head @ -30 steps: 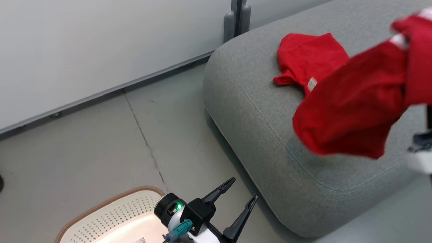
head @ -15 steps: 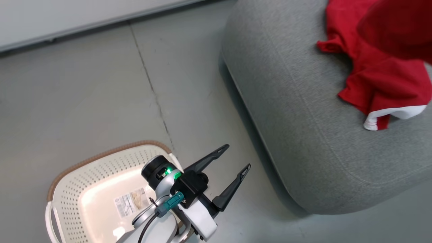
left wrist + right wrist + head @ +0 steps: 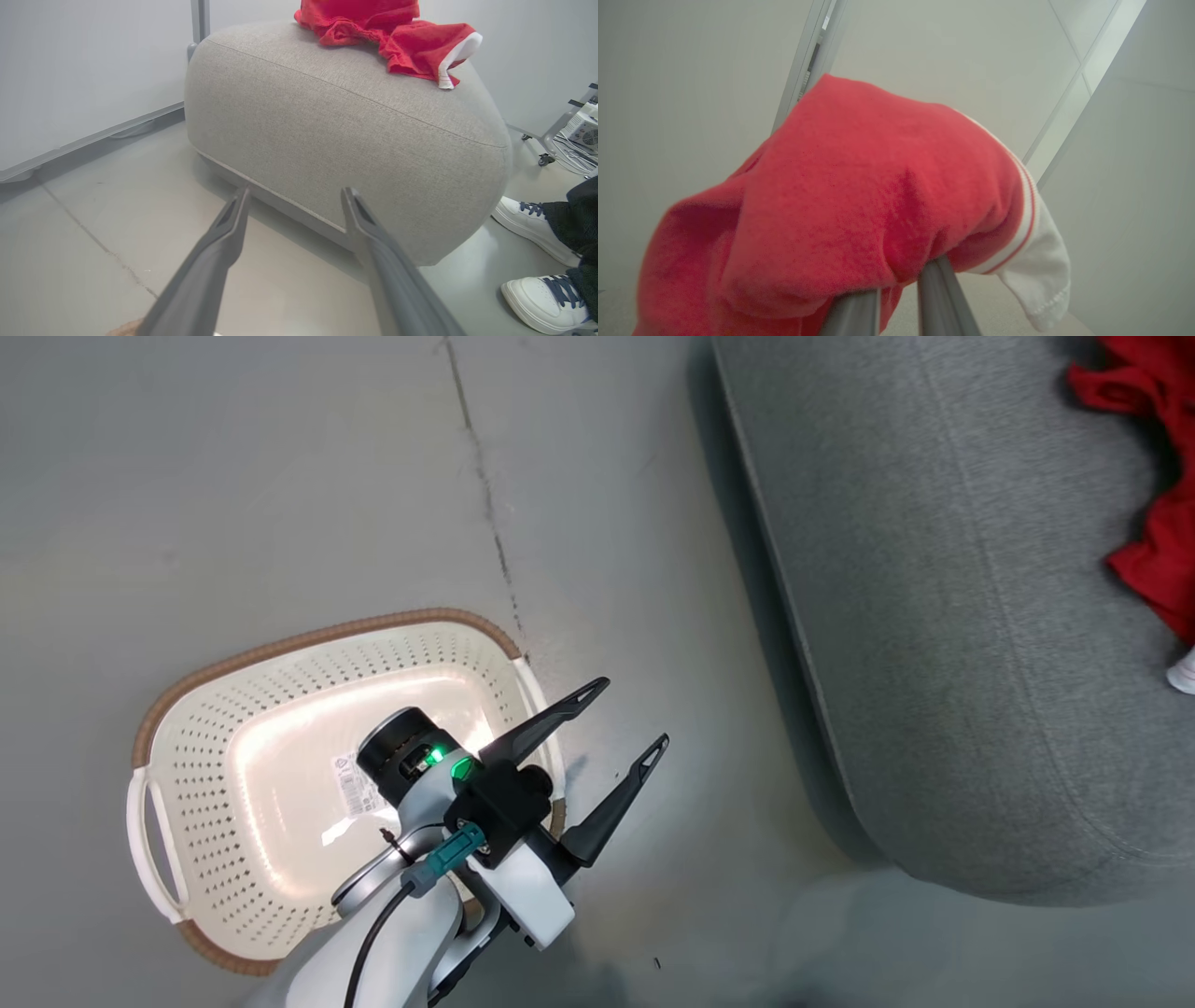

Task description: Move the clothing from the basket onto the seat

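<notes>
A lab: grey floor, white partitions, wheeled equipment.

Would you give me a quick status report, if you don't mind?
Left hand open, by the basket. Right hand shut on a red garment, aloft. Other clothing on the seat. Person's shoes beside seat.

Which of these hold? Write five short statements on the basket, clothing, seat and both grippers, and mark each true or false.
1. The basket holds red garments. False: it holds no clothing, just a label stuck to its bottom.
2. The left gripper is open. True.
3. Red clothing lies on top of the seat. True.
4. The right gripper is empty. False: its fingers are closed on red clothing.
5. Bare feet stand beside the seat. False: the feet wear white shoes.
</notes>
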Available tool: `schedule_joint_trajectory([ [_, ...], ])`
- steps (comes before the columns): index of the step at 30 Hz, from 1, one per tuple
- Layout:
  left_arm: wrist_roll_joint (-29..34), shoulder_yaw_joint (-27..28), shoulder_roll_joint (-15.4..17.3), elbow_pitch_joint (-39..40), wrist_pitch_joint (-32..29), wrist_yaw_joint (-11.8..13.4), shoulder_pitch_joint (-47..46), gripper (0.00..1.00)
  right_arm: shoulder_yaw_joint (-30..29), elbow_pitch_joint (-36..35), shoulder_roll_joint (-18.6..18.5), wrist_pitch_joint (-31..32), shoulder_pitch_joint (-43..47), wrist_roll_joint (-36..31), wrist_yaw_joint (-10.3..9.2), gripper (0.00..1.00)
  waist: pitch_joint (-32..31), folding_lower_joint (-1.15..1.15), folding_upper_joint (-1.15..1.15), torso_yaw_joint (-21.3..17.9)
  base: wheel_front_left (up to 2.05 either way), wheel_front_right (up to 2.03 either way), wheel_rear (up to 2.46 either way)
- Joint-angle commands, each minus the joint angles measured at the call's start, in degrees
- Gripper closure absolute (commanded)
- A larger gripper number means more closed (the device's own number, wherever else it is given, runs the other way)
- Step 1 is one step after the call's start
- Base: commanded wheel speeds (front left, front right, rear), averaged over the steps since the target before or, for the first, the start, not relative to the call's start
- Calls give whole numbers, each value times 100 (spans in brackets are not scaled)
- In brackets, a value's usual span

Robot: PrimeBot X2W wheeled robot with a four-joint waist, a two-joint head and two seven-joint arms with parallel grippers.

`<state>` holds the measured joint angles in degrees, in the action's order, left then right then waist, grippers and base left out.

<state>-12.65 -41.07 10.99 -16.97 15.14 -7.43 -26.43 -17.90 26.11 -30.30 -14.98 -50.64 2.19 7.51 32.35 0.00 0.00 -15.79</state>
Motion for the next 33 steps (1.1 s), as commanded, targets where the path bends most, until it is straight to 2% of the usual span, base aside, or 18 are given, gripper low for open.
schedule_joint_trajectory([
  [1,33,29,43,18,-2,-6,-111,0,-116,565,96,-17,-2,73,-2,100,193,0,0,158,0,0,0],
  [6,63,18,65,17,-2,-6,-145,0,-143,1343,214,-16,14,153,-2,100,318,0,0,223,0,0,0],
  [10,102,59,104,26,-2,-6,-141,0,51,1994,358,-16,-4,190,-2,100,487,0,0,253,0,0,0],
  [22,56,191,131,63,-2,-6,-213,0,618,3073,484,-16,-202,340,-2,100,670,0,0,336,0,0,0],
  [23,63,201,129,65,-2,-6,-227,0,627,3124,468,-16,-213,355,-2,95,655,0,0,344,0,0,0],
  [25,59,197,109,62,-2,-6,-233,0,664,3190,434,-16,-206,335,-2,53,607,0,0,360,0,0,0],
  [26,58,195,100,70,-2,-6,-237,0,685,3182,416,-16,-197,311,-2,0,582,0,0,365,0,0,0],
  [33,37,153,-13,-6,-2,-6,-73,0,808,3073,334,-16,8,269,-2,0,154,0,0,345,0,0,0],
])
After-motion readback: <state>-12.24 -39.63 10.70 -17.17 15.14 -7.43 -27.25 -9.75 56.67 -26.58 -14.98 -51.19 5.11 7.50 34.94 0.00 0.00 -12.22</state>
